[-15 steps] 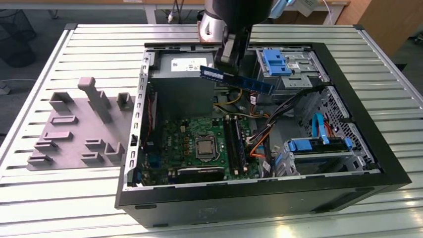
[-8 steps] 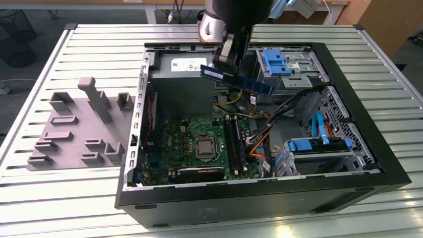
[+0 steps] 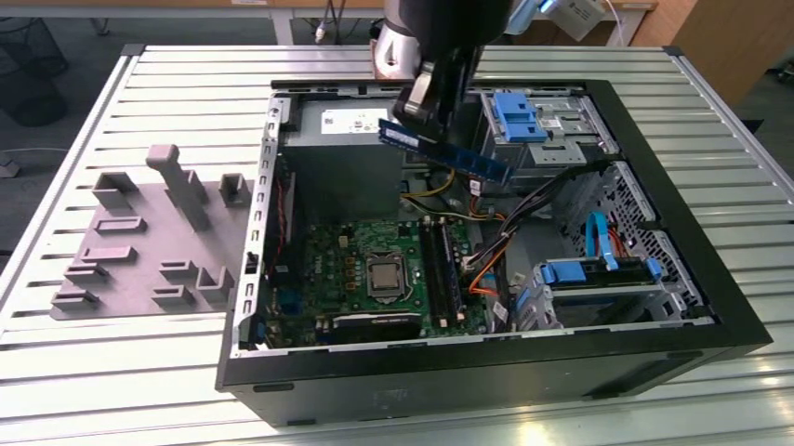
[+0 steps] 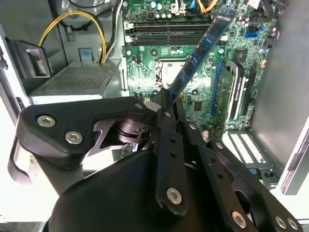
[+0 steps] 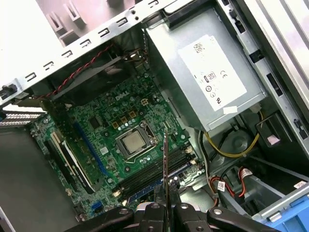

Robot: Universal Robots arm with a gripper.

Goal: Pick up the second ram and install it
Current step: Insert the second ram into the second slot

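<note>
As gripper (image 3: 412,119) clamps it near the middle, second ram (image 3: 462,159) slants

- Ribbed, silvery metal slats with a light sheen form the table (image 3: 162,84).
- The computer case (image 3: 496,372) has a matt black outer shell and bare grey sheet metal inside.
- The power supply (image 5: 169,53) is dull grey metal with a white paper label (image 5: 212,67).
- The motherboard (image 5: 96,121) is glossy green circuit board, and its processor (image 5: 133,141) has a smooth metal lid.
- Thin blue circuit board makes up the second ram (image 4: 203,48).
- The gripper (image 4: 166,95) is matt black, studded with bright metal screws (image 4: 174,195).
- The drive-bay clips (image 3: 515,116) are smooth, bright blue plastic.
- The fixture (image 3: 137,251) looks like matt grey plastic.
</note>
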